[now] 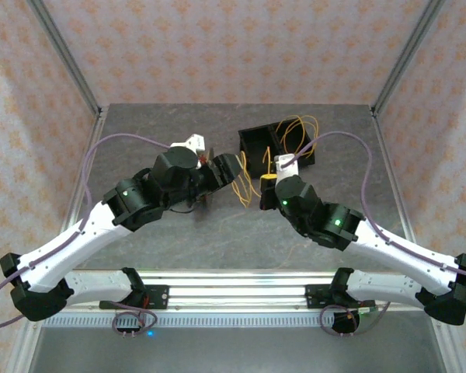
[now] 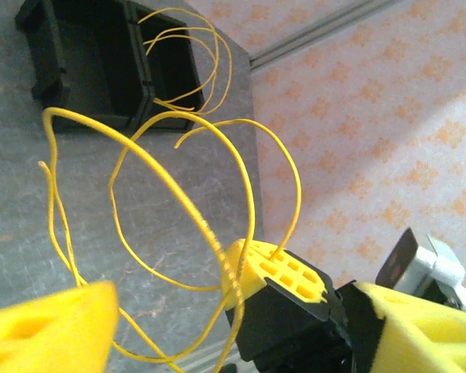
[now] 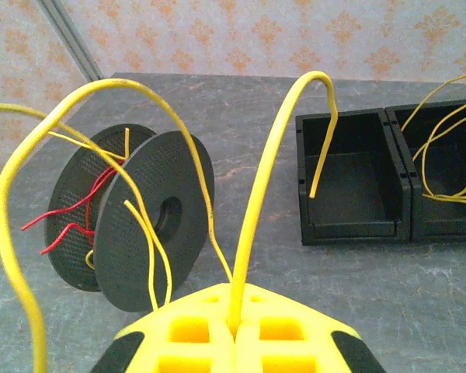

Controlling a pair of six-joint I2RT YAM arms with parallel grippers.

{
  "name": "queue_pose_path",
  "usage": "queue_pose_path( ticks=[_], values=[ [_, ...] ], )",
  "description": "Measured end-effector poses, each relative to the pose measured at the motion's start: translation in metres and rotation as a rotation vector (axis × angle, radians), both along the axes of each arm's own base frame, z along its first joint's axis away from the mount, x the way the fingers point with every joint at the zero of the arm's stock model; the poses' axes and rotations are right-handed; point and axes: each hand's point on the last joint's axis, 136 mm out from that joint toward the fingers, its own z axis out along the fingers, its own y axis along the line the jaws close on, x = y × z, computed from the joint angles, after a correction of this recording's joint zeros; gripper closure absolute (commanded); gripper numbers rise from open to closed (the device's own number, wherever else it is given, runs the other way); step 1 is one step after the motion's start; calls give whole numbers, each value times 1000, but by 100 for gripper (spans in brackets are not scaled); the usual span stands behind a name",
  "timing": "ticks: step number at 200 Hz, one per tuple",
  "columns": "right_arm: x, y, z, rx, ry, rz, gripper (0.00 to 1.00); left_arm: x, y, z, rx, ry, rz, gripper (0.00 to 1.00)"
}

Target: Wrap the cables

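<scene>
Seemingly mid-wrap: the right hand (image 3: 234, 322) pinches a yellow cable (image 3: 264, 194), the left hand (image 1: 221, 169) gapes wide; next, probably lead it onto the spool (image 3: 151, 210).

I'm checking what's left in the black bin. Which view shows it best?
Top external: the whole black bin from above, yellow cables looping in its right compartment. Right wrist shows it closer, but the frame edge cuts that compartment. Left wrist catches it at the top corner, cropped.
</scene>
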Motion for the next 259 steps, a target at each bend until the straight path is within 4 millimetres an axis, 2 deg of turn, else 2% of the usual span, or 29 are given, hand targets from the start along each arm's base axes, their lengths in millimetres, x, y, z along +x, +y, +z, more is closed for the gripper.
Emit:
queue_pose_path(
  ticks=[35, 46, 70, 85, 100, 118, 130, 143, 171, 190, 206, 222, 259],
  values=[
    [-1, -1, 2, 7, -3, 2, 100, 7, -5, -12, 16, 29, 21, 35],
    [-2, -2, 4, 13, -7, 2, 100, 8, -6, -15, 23, 35, 24, 41],
    [-4, -4, 9, 35, -13, -1, 100, 11, -8, -19, 26, 46, 31, 63],
    [-5, -6, 12, 46, -16, -2, 100, 13, -9, -21, 34, 44, 38, 86],
    [-5, -9, 14, 55, -19, -13, 100, 15, -7, -23, 48, 40, 45, 100],
    [-6, -19, 16, 54, -23, -47, 100, 17, 2, -24, 83, 24, 67, 100],
    [-7, -30, 17, 48, -28, -82, 100, 18, 18, -22, 113, 9, 99, 100],
    [-11, -45, 21, 50, -36, -119, 100, 19, 46, -14, 140, -16, 156, 100],
    [-23, -74, 40, 115, -73, -155, 100, 11, 122, 16, 165, -105, 322, 100],
    [-28, -83, 48, 148, -89, -157, 100, -1, 153, 28, 196, -147, 386, 100],
    [-29, -87, 50, 156, -92, -163, 100, -6, 162, 35, 236, -170, 388, 100],
    [-28, -91, 43, 129, -75, -193, 100, -4, 163, 36, 308, -175, 369, 100],
    [-28, -119, 41, 83, -53, -313, 100, 3, 170, 31, 530, -163, 334, 100]
  ],
)
